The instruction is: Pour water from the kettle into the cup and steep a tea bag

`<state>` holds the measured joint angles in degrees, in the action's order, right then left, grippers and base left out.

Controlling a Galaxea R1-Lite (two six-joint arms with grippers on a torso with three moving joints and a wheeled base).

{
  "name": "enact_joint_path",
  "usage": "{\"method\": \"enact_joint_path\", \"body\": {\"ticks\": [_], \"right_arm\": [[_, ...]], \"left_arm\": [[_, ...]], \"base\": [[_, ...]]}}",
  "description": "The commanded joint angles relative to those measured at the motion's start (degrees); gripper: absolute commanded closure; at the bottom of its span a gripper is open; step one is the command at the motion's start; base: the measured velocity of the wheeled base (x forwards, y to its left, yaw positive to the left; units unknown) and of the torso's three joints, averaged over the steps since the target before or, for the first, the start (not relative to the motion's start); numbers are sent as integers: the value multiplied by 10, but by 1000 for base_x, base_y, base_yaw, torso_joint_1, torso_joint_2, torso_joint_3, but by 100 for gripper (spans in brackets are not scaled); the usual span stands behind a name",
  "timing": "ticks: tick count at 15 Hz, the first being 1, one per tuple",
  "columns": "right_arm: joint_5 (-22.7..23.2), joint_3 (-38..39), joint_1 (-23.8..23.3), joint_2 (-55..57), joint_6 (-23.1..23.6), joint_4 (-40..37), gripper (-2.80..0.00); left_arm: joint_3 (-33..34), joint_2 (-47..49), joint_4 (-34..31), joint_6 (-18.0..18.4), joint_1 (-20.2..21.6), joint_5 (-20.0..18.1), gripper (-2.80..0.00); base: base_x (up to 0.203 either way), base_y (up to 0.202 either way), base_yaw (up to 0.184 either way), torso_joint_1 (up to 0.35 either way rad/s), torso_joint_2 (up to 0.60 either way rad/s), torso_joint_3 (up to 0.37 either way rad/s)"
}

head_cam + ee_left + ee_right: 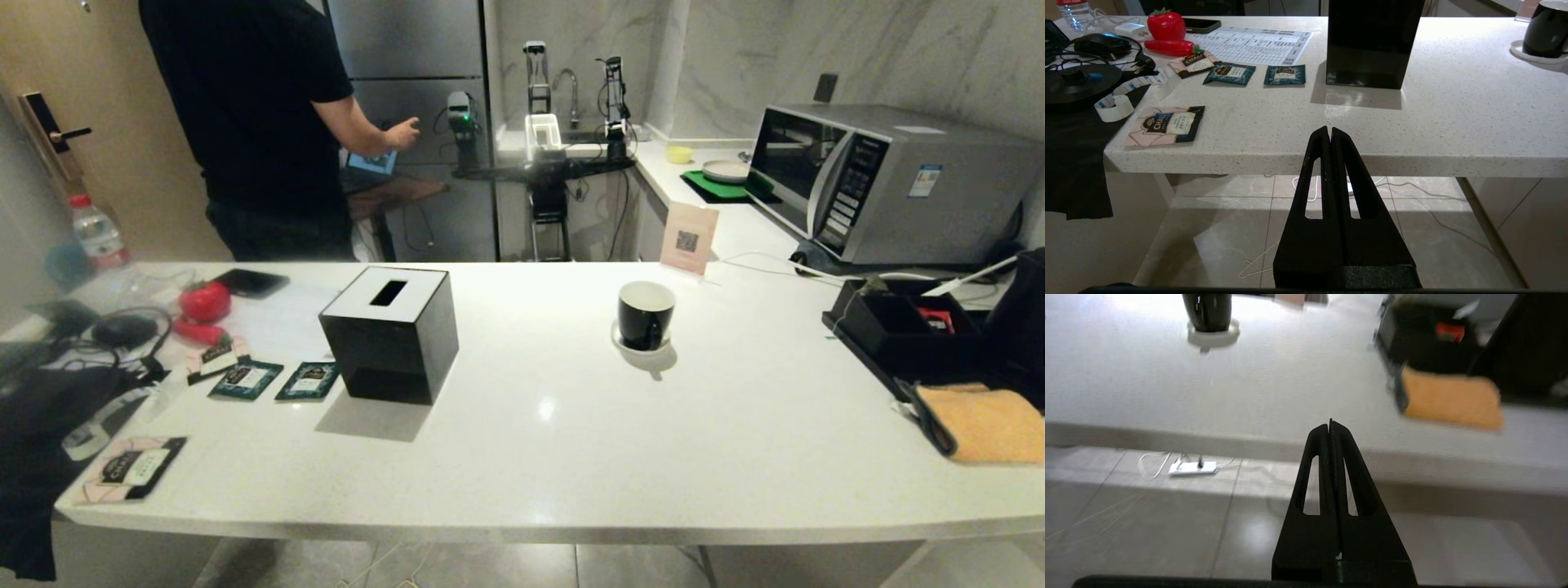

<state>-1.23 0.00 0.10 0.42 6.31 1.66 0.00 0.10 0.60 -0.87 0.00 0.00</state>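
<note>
Both tools are pinched fully closed and empty: left tool (pixel 1330 132) and right tool (pixel 1330 425) each sit a little above tabletop height, just beyond the near edge, over the floor, neither showing in the head view. Progress reads as either nothing started or everything finished and arms stowed; I can't settle which from these views. Cup (pixel 645 314) stands upright on its white saucer (pixel 627 343), mid-tabletop toward the right, well apart from the black tissue box (pixel 390 335) on its left. Cup is glossy black with a white interior; what shows of the inside looks bare, no string over the rim, no tea bag visible, water level can't be read from this angle. Kettle: a dark bulk at the far right edge (pixel 1024 318) behind the black tray (pixel 898 335) is probably it, mostly cropped, so not confirmed; no spout or lid visible. A round black base (pixel 1073 81) lies on the left end among cables, with nothing on it. Flat teal sachets (pixel 245 380) lie left of the tissue box, and the pyramid tea bag isn't found in any view. Orange cloth (pixel 988 420) is at the right near edge. A person (pixel 253 122) stands beyond the tabletop, facing away. My judgement: if not yet run, every step remains, namely fetch kettle, pour, drop bag.
</note>
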Motion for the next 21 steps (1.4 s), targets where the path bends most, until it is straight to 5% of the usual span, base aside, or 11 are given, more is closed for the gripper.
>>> {"method": "enact_joint_path", "body": {"ticks": [1, 21], "right_arm": [[2, 0, 0, -3, -24, -18, 0], [2, 0, 0, -4, -40, -17, 0]], "left_arm": [[0, 0, 0, 0, 0, 0, 0], [0, 0, 0, 0, 0, 0, 0]], "base": [[0, 0, 0, 0, 0, 0], [0, 0, 0, 0, 0, 0]]}}
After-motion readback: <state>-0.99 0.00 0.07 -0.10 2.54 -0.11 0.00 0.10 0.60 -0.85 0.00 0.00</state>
